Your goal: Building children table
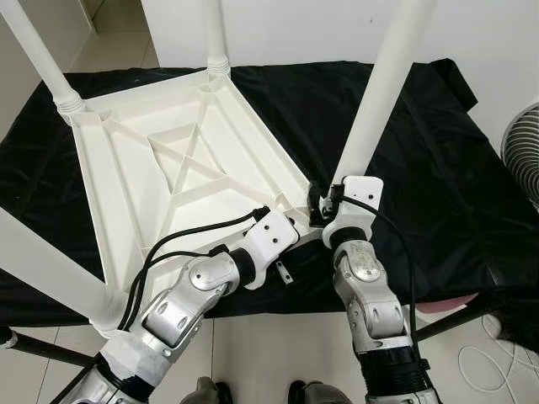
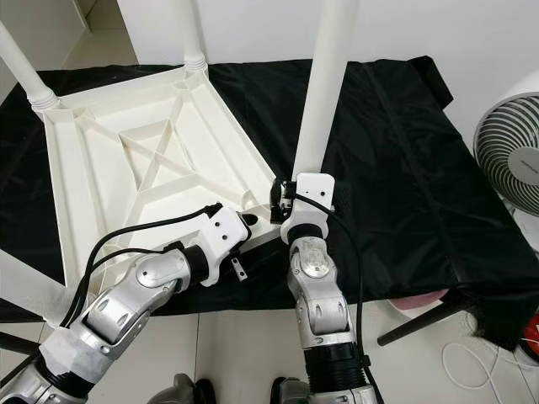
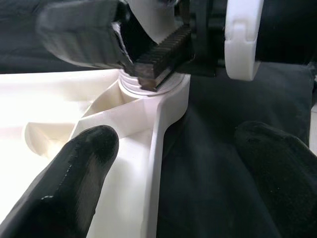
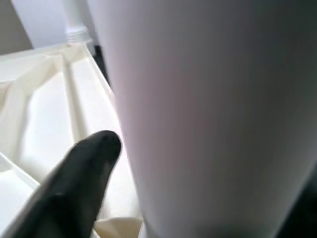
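At the near right corner of the upturned white plastic table [image 1: 168,160], your right end effector [image 3: 163,54] stood open around the leg [image 1: 379,93] low; left end effector [image 3: 168,163] gaped. Light, stiff, slippery, I'd judge.

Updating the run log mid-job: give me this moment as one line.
right gripper: open around table leg at socket | left gripper: open, straddling tabletop corner rim | tabletop upside down on black cloth

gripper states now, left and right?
Left gripper: open, straddling the table top's corner rim, holding nothing.
Right gripper: open around the white leg at its base.
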`<state>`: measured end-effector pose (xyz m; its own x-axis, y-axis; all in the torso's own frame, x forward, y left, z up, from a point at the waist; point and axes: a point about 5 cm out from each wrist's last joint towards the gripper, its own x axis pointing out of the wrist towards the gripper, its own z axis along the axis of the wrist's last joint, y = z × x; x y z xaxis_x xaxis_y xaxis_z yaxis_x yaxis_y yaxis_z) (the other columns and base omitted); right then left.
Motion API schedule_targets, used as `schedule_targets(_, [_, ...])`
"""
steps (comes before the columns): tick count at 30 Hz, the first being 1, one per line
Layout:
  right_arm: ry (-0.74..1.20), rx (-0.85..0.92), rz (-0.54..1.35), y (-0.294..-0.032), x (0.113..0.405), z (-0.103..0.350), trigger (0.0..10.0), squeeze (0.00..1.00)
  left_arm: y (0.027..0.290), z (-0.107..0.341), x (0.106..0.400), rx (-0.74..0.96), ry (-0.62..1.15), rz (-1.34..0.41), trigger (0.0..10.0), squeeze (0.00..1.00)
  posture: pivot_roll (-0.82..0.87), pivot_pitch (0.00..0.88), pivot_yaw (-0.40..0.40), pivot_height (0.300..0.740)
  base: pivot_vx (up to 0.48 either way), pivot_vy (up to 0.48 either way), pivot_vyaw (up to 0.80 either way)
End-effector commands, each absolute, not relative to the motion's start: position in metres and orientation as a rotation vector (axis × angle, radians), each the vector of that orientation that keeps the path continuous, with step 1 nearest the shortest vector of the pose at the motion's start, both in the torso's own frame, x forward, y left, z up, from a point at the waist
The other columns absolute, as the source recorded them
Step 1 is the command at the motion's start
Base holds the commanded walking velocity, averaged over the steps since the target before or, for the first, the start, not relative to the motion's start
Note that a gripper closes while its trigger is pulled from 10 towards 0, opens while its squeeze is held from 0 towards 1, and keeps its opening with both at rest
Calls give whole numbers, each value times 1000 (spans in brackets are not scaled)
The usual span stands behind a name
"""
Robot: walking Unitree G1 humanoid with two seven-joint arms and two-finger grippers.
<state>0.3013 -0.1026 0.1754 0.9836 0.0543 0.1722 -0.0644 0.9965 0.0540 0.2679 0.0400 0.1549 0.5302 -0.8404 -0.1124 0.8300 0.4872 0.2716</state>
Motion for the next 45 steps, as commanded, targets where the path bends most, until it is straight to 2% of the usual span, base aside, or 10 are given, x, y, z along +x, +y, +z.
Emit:
schedule_targets(1, [-183,64,94,-103,301,175,10000,1000,40,153,267,317,-31,-1046,10000,0,-102,122,33,740,0,0,0])
schedule_targets(7, [-201,42,197,-115,307,181,10000,1000,37,153,267,314,-34,-1047,10000,0,-114,112,29,740,0,0,0])
schedule_targets(8, [-202,24,243,-118,308,182,10000,0,37,153,267,313,-33,-1048,10000,0,-114,112,29,740,0,0,0])
schedule_targets(25, [-181,-207,626,-145,321,174,10000,0,37,154,270,326,-44,-1043,10000,0,-104,89,29,740,0,0,0])
schedule_targets(26, [-176,-218,659,-145,322,173,4980,0,36,154,270,327,-46,-1042,10000,0,-102,85,29,740,0,0,0])
schedule_targets(27, [-176,-218,659,-145,322,173,4980,0,36,154,270,327,-46,-1042,10000,0,-102,85,29,740,0,0,0])
schedule_targets(28, [-174,-224,677,-145,323,172,0,0,36,154,270,328,-46,-1042,10000,0,-102,85,29,740,0,0,0])
schedule_targets(39, [-153,-244,681,-154,325,164,0,0,33,154,271,328,-55,-1047,10000,0,-112,73,30,740,0,0,0])
schedule_targets(40, [-148,-245,606,-159,327,163,10000,0,33,154,270,329,-56,-1054,10000,0,-114,74,33,740,0,0,0])
schedule_targets(45, [-133,-236,515,-162,329,161,10000,0,32,154,270,328,-57,-1057,10000,0,-116,74,33,740,0,0,0])
